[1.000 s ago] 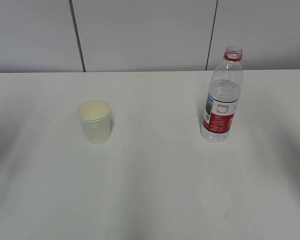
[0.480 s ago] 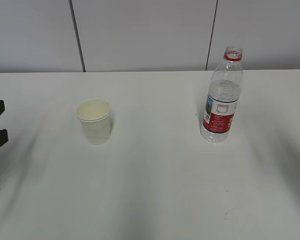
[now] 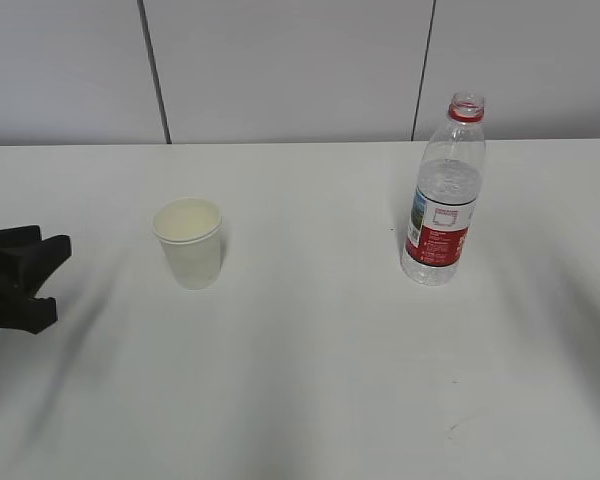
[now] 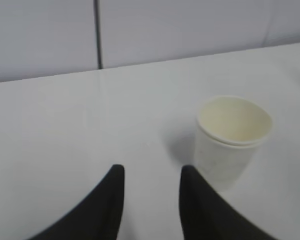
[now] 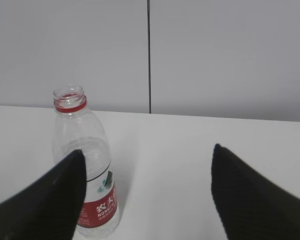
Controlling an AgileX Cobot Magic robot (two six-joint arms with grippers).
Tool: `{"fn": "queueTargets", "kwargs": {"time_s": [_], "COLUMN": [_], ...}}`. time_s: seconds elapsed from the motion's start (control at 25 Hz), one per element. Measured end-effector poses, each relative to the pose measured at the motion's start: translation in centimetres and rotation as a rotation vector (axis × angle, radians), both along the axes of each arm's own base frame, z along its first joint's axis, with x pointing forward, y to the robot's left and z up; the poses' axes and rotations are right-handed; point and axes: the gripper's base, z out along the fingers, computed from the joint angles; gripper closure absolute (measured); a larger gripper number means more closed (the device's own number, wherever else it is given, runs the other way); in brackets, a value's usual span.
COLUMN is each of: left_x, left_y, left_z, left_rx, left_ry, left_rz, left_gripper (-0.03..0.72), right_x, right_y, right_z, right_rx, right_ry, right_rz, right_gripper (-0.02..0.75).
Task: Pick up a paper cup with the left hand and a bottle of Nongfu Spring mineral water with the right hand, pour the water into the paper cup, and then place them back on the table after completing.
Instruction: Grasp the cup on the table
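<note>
while the paper cup [image 3: 188, 242] stands upright on the white bench [image 3: 310, 380], the left hand [image 3: 42, 278] sits at the left edge of the exterior view, fingers [image 4: 112, 200] narrowly parted, holding nothing. cup is ahead and to the right of them in the left wrist view [image 4: 233, 140], apart. water bottle [image 3: 444, 207] upright, uncapped. right hand's fingers [image 5: 250, 200] spread wide; bottle [image 5: 85, 165] just behind the left fingertip, not gripped.
</note>
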Motion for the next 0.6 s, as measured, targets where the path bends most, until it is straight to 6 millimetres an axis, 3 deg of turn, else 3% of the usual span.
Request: {"fn": "queueTargets", "kwargs": {"time_s": [0.12, 0.2, 0.36, 0.44, 0.6], "left_x": [0.1, 0.3, 0.5, 0.8, 1.9], "left_y": [-0.5, -0.6, -0.7, -0.7, -1.2], "left_z": [-0.8, -1.3, -3.5, -4.7, -6.1], "left_rx": [-0.021, -0.045, -0.062, -0.06, -0.025], "left_ry": [-0.004, -0.004, 0.073, 0.12, 0.136], "left_rz": [-0.052, -0.06, -0.062, -0.067, -0.142], "left_gripper": [0.432, 0.365, 0.132, 0.055, 0.034], "right_x": [0.0, 0.0, 0.0, 0.0, 0.0], "right_y": [0.0, 0.0, 0.0, 0.0, 0.0], "right_z": [0.0, 0.2, 0.2, 0.2, 0.2], "right_rx": [0.0, 0.001, 0.002, 0.002, 0.002], "right_ry": [-0.006, -0.02, -0.028, -0.028, -0.029], "right_rz": [0.0, 0.0, 0.001, 0.001, 0.001], "right_gripper": [0.165, 0.165, 0.165, 0.165, 0.165]}}
